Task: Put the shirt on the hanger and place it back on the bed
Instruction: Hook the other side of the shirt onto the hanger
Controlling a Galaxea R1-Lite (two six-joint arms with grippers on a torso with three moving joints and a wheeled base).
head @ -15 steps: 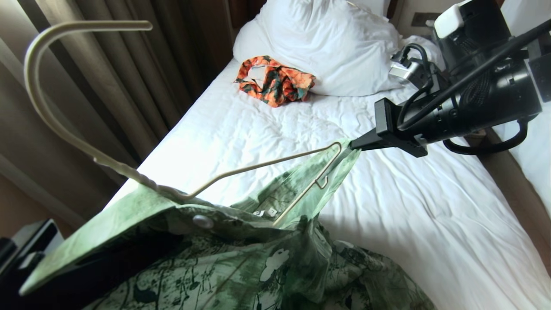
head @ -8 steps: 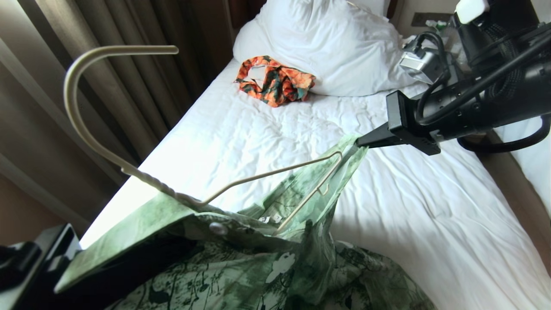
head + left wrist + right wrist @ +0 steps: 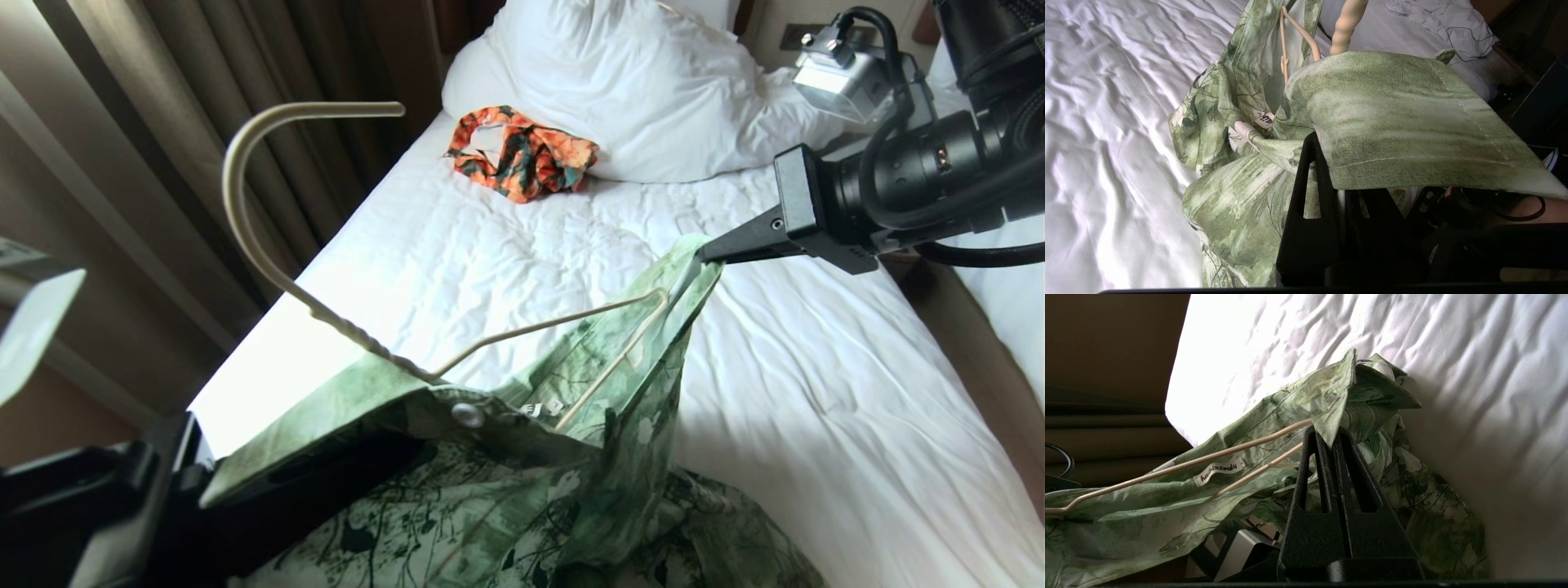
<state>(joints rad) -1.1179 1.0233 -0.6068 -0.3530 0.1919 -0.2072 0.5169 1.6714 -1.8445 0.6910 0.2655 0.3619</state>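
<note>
- Since a second ago the hanger (image 3: 343, 245) and shirt (image 3: 522, 482) have moved rightward above the bed (image 3: 816, 392), farther from its left edge.
- The right hand (image 3: 709, 255) pinches the shirt's far shoulder; the hanger's hook points toward the pillows.
- The left hand (image 3: 1310, 155), pressed together on cloth, lies mostly under the collar.

Shirt (image 3: 522, 482) held above the bed (image 3: 816, 392), hanger (image 3: 326, 245) partly inside, hook raised. Right gripper (image 3: 709, 255) pinches a fabric corner. Left gripper (image 3: 245, 482) under the collar. Orange garment (image 3: 522, 155) touching the pillow (image 3: 637, 82).
</note>
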